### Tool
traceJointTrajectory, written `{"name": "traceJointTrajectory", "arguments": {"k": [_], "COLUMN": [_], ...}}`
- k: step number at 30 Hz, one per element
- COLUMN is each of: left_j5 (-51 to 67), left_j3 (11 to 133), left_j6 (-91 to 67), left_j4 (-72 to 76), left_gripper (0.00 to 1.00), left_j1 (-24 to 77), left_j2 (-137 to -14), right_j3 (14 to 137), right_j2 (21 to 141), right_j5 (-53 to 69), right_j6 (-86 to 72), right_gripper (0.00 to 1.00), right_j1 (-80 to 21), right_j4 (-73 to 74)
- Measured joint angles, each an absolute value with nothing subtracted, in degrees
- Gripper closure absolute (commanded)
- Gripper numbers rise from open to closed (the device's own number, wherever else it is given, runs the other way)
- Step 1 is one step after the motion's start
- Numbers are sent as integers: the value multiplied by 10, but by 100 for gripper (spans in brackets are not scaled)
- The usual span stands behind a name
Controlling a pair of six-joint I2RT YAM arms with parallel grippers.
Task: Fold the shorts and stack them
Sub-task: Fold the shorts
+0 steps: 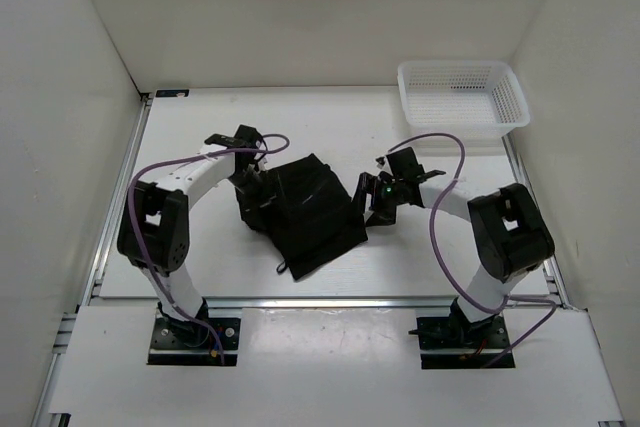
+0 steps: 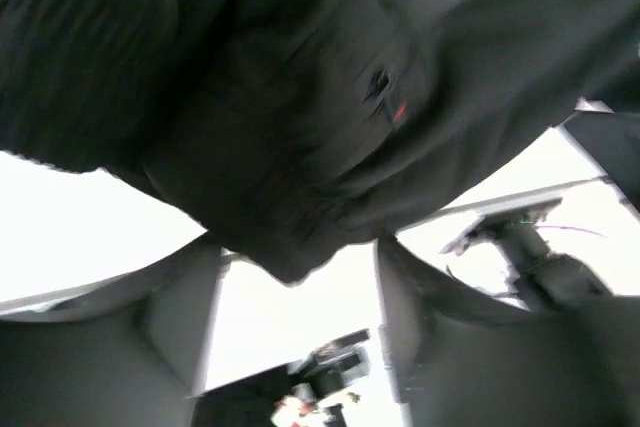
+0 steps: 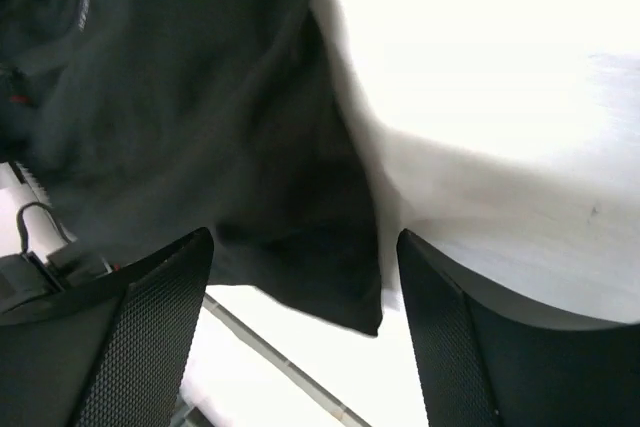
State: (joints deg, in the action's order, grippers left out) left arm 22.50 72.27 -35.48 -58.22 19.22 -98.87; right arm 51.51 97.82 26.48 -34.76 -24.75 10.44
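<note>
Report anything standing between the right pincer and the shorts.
Nothing visible does. The open right pincer sits at the right edge of the shorts; the white mesh basket stands apart in the far right corner.

The plain black shorts [image 1: 305, 212] are soft, matt, creased cloth. The white rectangular basket [image 1: 462, 97] is perforated plastic mesh. The right gripper [image 3: 305, 247] has finely dimpled black finger pads [image 3: 140, 337].

Top view is bright, even and sharp, shadows soft. Both wrist views are blurred: the worktop [image 3: 480, 37] blows out white and the shorts [image 2: 300, 97] read dim, nearly featureless
</note>
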Motion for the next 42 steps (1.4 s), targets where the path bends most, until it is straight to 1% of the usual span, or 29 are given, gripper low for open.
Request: {"name": "traceJointTrajectory", "arguments": {"k": [1, 2, 5, 6, 8, 9, 10, 11, 12, 13, 18, 21, 25, 28, 32, 34, 35, 36, 37, 38, 39, 40, 41, 42], "left_j5": [214, 201, 159, 143, 112, 99, 90, 81, 77, 75, 74, 64, 49, 41, 27, 15, 9, 3, -3, -10, -17, -24, -31, -39], "left_j3": [721, 720, 728, 740, 769, 782, 791, 798, 800, 800, 775, 769, 790, 846, 957, 1024, 1058, 1097, 1136, 1170, 1202, 1230, 1256, 1273], "left_j6": [-350, -344, -334, -332, -328, -327, -329, -329, -331, -332, -338, -339, -335, -328, -321, -317, -315, -312, -308, -305, -300, -294, -290, -283], "left_j4": [-583, -585, -603, -614, -625, -627, -627, -626, -623, -620, -595, -583, -573, -577, -598, -605, -615, -623, -632, -639, -651, -662, -668, -672], "left_gripper": [6, 0, 0, 0, 3, 17, 25, 35, 45, 56, 88, 90, 90, 90, 90, 90, 89, 86, 77, 72, 67, 56, 23, 11], "left_j1": [192, 193, 196, 196, 197, 197, 197, 197, 197, 197, 197, 197, 197, 196, 195, 194, 194, 193, 192, 190, 188, 185, 182, 178], "left_j2": [-998, -1004, -1007, -1007, -1004, -999, -993, -984, -977, -968, -972, -1017, -1114, -1179, -1244, -1280, -1297, -1315, -1332, -1344, -1351, -1354, -1353, -1345], "right_j3": [515, 515, 517, 520, 533, 543, 554, 569, 584, 602, 677, 698, 700, 700, 701, 709, 714, 716, 719, 722, 724, 727, 732, 737], "right_j2": [968, 957, 918, 904, 882, 874, 869, 868, 870, 874, 931, 980, 1035, 1071, 1099, 1098, 1097, 1093, 1085, 1071, 1052, 1032, 1005, 975], "right_j5": [255, 247, 216, 206, 187, 179, 172, 166, 161, 157, 149, 149, 146, 137, 138, 134, 129, 122, 108, 93, 77, 60, 35, 7], "right_j6": [-345, -344, -335, -331, -319, -313, -304, -298, -292, -289, -274, -271, -277, -292, -316, -325, -328, -334, -334, -334, -336, -336, -334, -332], "right_gripper": [19, 19, 20, 28, 42, 62, 70, 83, 87, 89, 90, 91, 94, 94, 94, 85, 67, 57, 46, 30, 23, 17, 14, 7], "right_j1": [-248, -248, -248, -248, -251, -254, -258, -265, -273, -283, -342, -368, -373, -371, -369, -370, -371, -372, -372, -373, -374, -375, -375, -376], "right_j4": [107, 111, 135, 146, 171, 180, 188, 199, 207, 217, 238, 240, 244, 246, 248, 251, 252, 253, 259, 266, 272, 281, 291, 300]}}
